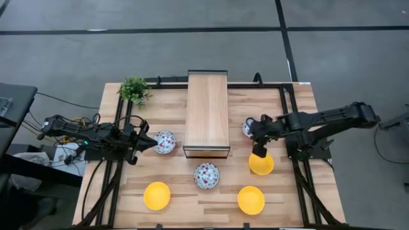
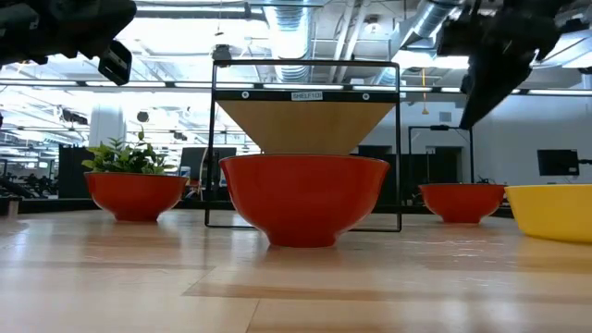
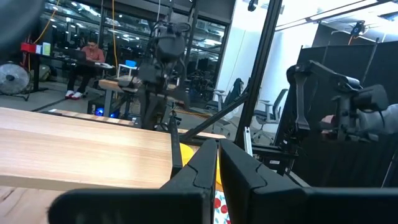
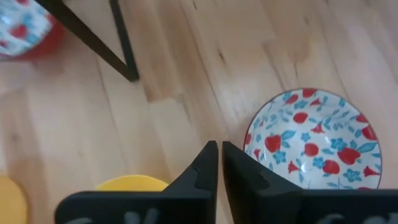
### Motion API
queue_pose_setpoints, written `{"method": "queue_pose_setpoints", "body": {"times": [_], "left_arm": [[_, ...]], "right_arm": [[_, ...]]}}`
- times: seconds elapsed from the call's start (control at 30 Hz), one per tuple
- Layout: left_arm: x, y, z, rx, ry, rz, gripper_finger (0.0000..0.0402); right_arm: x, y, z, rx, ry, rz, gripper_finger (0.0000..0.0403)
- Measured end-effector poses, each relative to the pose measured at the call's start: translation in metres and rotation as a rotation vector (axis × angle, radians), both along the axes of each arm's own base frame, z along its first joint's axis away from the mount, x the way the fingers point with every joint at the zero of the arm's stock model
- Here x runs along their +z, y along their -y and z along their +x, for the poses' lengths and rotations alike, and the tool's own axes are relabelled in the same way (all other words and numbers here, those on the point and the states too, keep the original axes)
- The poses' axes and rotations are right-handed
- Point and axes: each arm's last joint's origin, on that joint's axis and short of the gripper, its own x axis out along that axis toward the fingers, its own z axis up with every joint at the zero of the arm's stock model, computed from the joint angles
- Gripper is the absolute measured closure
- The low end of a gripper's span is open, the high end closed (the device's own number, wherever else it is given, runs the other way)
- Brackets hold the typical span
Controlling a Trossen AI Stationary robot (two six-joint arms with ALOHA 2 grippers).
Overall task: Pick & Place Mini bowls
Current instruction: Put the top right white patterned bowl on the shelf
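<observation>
Three white floral mini bowls stand on the table: one (image 1: 164,142) left of the wooden shelf, one (image 1: 206,175) before it, and one (image 1: 246,128) (image 4: 314,140) right of it, partly under my right arm. Three yellow mini bowls (image 1: 156,195) (image 1: 251,200) (image 1: 262,166) stand nearer the front. My right gripper (image 1: 258,152) (image 4: 219,155) hangs shut above the table, slanting down between the right floral bowl and the yellow bowl (image 4: 132,182), touching neither. My left gripper (image 1: 151,142) (image 3: 218,155) waits shut and level beside the left floral bowl.
The wooden shelf (image 1: 206,114) on a black wire frame stands mid-table; its front corner leg (image 4: 127,68) is just ahead of my right gripper. A small green plant (image 1: 133,89) sits at the far left corner. Bare wood lies between the front bowls.
</observation>
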Motion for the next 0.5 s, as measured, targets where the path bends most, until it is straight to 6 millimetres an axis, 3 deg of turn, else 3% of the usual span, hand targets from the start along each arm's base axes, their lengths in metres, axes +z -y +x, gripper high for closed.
{"method": "queue_pose_setpoints", "body": {"times": [0.27,0.5], "left_arm": [[0.000,0.000,0.000,0.000,0.000,0.000,0.0385],[0.000,0.000,0.000,0.000,0.000,0.000,0.0385]], "right_arm": [[-0.018,0.003,0.012,0.020,-0.107,-0.026,0.0319],[-0.032,0.007,0.015,0.035,-0.229,-0.046,0.0318]]}}
